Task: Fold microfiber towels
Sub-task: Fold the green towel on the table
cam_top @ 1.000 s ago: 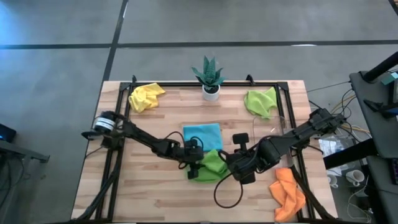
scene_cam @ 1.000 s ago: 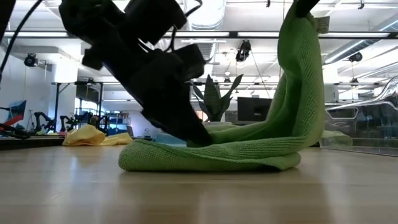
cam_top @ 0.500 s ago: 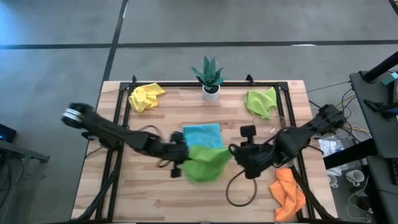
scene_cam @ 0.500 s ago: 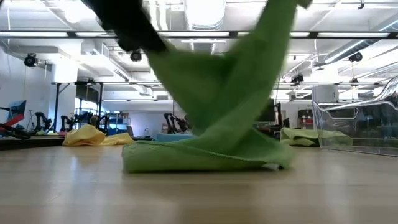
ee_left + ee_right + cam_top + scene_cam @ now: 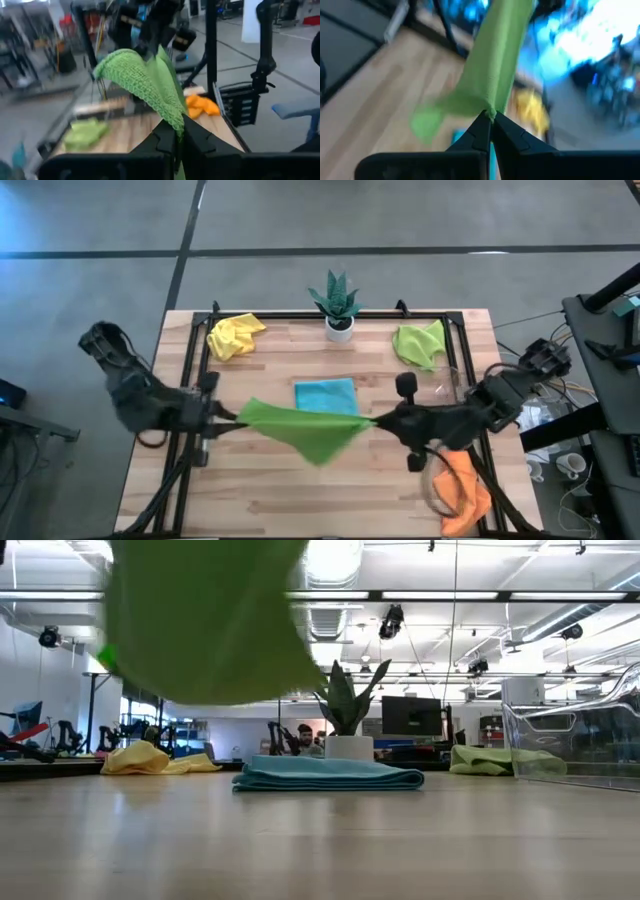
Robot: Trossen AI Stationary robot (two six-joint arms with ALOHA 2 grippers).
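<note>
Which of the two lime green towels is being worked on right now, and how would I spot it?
Start at the wooden table and find the folded light blue towel near its middle. Just in front of it, the lime green towel hangs stretched in the air between the left hand and the right hand, each shut on a corner. The other green towel lies crumpled by the far right edge.
</note>
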